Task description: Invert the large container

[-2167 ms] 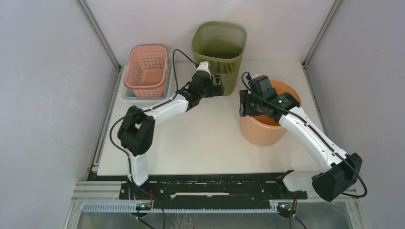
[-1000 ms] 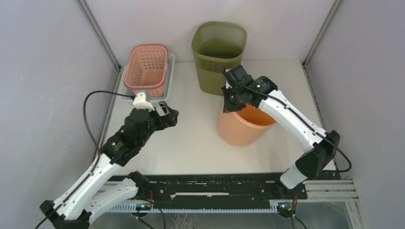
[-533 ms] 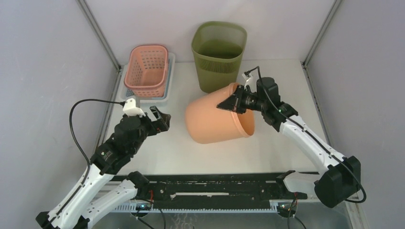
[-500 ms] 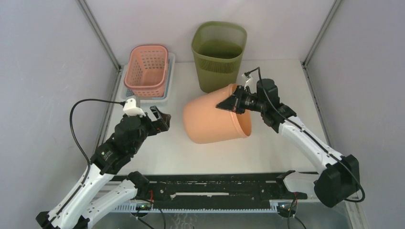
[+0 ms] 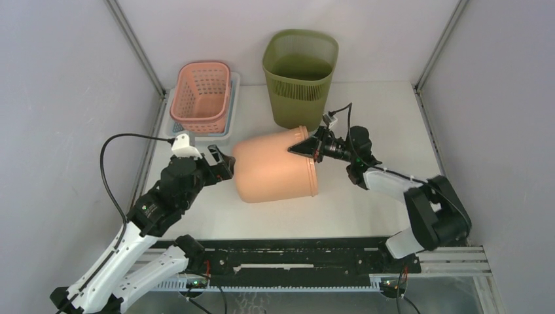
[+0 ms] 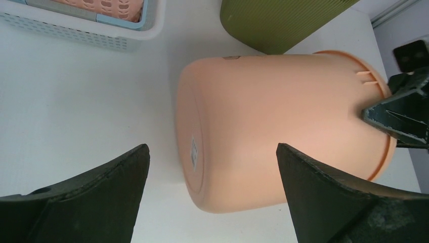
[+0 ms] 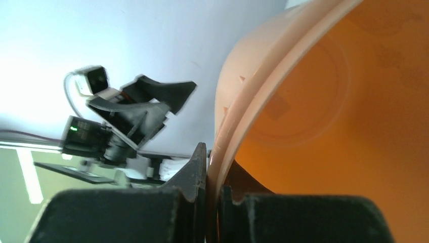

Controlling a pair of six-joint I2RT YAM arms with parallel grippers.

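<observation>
Left fingers (image 6: 101,202) hang released beside the base of the large peach plastic bucket (image 5: 271,171), lying sideways on the white desk (image 5: 288,216). Right fingers (image 5: 302,148) clamp its rim; the roll should finish slowly, clear of the green mesh bin (image 5: 300,78).

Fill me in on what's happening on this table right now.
The right gripper is clamped on the rim of the large orange container, which is on its side, mouth toward the right arm, not yet upside down. The left gripper is open with its jaws spread, right at the container's base; whether it touches is unclear. A green bin and a pink basket stand at the back.
</observation>
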